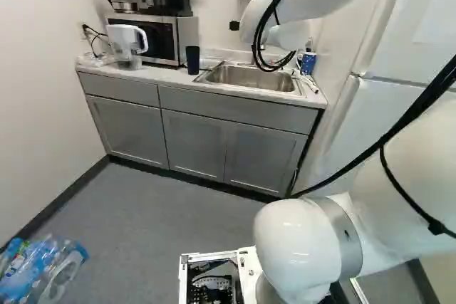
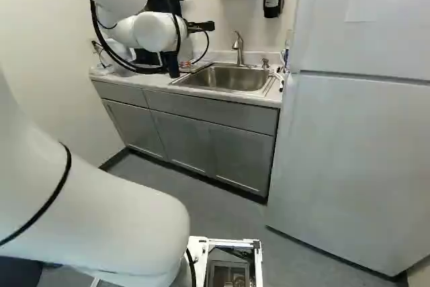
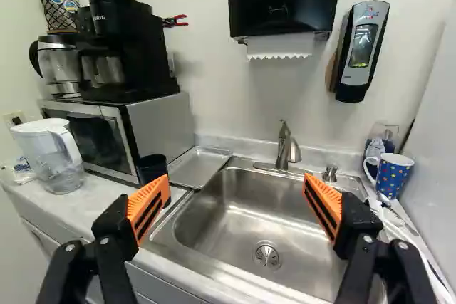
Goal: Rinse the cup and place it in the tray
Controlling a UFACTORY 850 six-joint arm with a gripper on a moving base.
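Cup (image 3: pixel 151 167) stands on the counter (image 3: pixel 92 204) near the sink (image 3: pixel 235 229), just beside the metal tray (image 3: pixel 199 169), as the gripper (image 3: pixel 236 179) spreads wide and empty; work appears to be at the pickup, with the next move calling for a reach to the cup and a close around it. Dark, plain and apparently upright, it shows partly behind one orange pad (image 3: pixel 147 201).

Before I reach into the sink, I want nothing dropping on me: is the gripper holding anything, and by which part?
Nothing is held: the gripper stands open, fingers wide apart, with the sink ahead of it.
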